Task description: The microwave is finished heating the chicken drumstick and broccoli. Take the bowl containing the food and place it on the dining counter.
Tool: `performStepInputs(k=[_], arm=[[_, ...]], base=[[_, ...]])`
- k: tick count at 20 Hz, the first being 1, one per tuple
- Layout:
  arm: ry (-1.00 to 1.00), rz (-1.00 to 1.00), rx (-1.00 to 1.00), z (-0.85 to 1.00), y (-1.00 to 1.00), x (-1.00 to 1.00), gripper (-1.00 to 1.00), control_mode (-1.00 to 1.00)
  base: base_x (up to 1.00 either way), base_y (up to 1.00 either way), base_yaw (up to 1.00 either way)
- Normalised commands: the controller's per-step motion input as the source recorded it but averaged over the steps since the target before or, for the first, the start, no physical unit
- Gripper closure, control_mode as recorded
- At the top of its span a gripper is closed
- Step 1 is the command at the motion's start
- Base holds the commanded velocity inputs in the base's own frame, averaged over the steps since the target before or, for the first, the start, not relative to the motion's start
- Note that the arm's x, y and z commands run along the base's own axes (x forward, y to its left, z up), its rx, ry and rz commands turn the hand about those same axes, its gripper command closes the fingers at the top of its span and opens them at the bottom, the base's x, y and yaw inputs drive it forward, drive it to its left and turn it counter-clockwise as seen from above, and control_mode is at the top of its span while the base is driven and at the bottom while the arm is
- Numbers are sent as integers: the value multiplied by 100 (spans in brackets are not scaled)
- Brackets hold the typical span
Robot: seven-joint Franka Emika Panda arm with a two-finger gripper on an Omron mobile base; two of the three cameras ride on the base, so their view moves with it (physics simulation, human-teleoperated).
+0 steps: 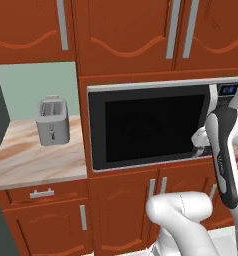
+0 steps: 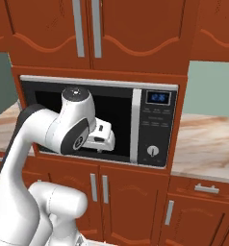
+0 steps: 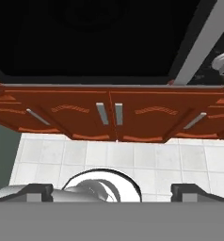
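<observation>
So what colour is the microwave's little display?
Blue, on the microwave panel; clearest in the right base view.

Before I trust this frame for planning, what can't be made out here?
- Microwave contents: the shut black door hides them in both base views.
- Display digits: too blurred to read, right base view.
- Toaster slots: too small, left base view.

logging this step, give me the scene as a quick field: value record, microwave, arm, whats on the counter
microwave: built in under the red-brown wall cabinets, black glass door shut
display: lit blue, on the control panel at the microwave's right
bowl and food: hidden behind the shut door
gripper: held in front of the door's lower right part; fingers spread apart, holding nothing
toaster: silver, on the marbled counter left of the microwave
</observation>
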Motion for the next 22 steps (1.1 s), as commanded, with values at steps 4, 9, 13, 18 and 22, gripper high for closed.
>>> performStepInputs(k=[4,9,13,18,22], arm=[[0,0,0,0,0,0,-100,100],[0,0,0,0,0,0,-100,100],[0,0,0,0,0,0,-100,100],[0,0,0,0,0,0,-100,100],[0,0,0,0,0,0,-100,-100]], base=[[-54,-52,0],[-58,-27,0],[-49,-12,0],[-39,-7,0],[-1,0,0]])
